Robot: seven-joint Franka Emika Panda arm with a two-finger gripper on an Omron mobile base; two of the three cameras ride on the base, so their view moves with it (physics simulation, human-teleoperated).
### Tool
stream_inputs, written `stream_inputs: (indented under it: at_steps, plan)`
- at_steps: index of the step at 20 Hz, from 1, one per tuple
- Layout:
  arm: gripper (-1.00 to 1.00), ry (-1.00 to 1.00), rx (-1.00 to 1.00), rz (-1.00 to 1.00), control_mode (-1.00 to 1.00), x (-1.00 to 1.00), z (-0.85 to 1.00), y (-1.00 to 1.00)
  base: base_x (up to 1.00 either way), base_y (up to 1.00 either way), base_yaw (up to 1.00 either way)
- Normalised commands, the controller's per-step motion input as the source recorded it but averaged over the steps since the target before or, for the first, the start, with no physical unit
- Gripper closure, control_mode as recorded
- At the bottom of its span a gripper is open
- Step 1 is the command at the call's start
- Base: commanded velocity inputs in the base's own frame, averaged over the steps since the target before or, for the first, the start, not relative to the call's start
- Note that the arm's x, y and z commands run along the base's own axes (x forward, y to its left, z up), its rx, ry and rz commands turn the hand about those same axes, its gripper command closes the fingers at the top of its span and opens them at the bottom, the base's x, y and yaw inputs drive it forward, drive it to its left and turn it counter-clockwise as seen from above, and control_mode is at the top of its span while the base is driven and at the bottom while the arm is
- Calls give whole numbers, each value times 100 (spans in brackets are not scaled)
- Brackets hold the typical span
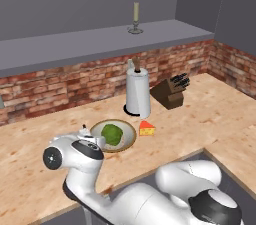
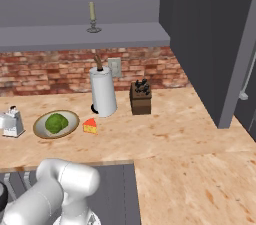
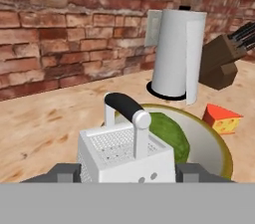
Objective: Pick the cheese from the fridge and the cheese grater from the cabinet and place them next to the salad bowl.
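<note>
The cheese grater, silvery with a dark handle, stands upright between my two fingertips, which press against its sides; my gripper is shut on it. From the right base view the grater sits at counter level just left of the salad bowl. The olive-rimmed bowl holds a green lettuce ball. The cheese, a small yellow wedge with a red rind, lies on the counter right beside the bowl and shows again as the cheese past the bowl's rim.
A white paper towel roll and a brown knife block stand behind the bowl by the brick wall. A candle rests on the grey doorless cabinet shelf. The tall grey fridge stands at the right.
</note>
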Motion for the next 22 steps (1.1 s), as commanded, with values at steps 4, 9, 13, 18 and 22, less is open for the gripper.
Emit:
stream_inputs:
  at_steps: [4,9,13,18,22]
  plan:
    - [100,2,0,0,-100,12,-15,4,0,0,0]
    - [100,1,0,0,-100,13,-26,6,0,0,0]
    - [100,0,0,0,-100,17,-26,2,0,0,0]
    - [100,0,0,0,-100,13,-34,3,0,0,0]
    - [100,0,0,0,-100,3,-29,4,0,0,0]
